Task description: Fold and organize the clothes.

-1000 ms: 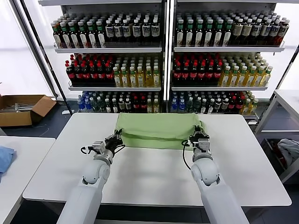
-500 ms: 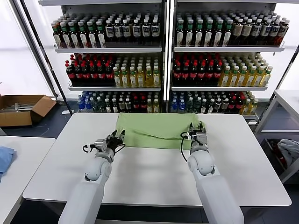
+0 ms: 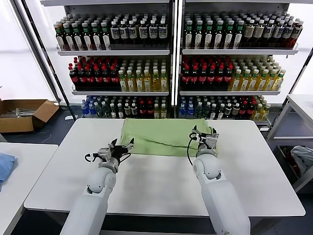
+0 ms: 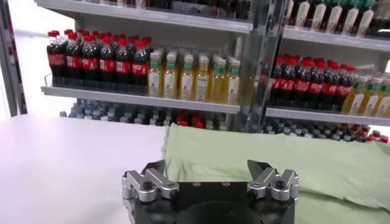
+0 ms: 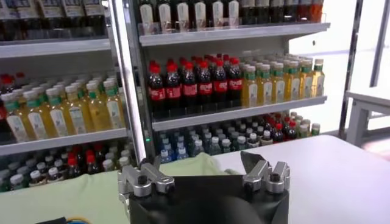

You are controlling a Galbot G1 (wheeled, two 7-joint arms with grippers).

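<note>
Green shirt [image 3: 164, 138] lies folded at table [image 3: 146, 181] 12 o'clock. Left gripper [image 3: 123, 148] and right gripper [image 3: 204, 137] have just released its near corners; both stand open, fold likely complete.

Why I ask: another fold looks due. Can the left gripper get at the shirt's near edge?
Probably yes: the left gripper hangs open just beside the green shirt, nothing between them.

White table [image 3: 146, 186], bottle shelves [image 3: 171, 54] behind, cardboard box [image 3: 24, 113] (open), blue cloth [image 3: 5, 165] on side table [image 3: 22, 188]
</note>
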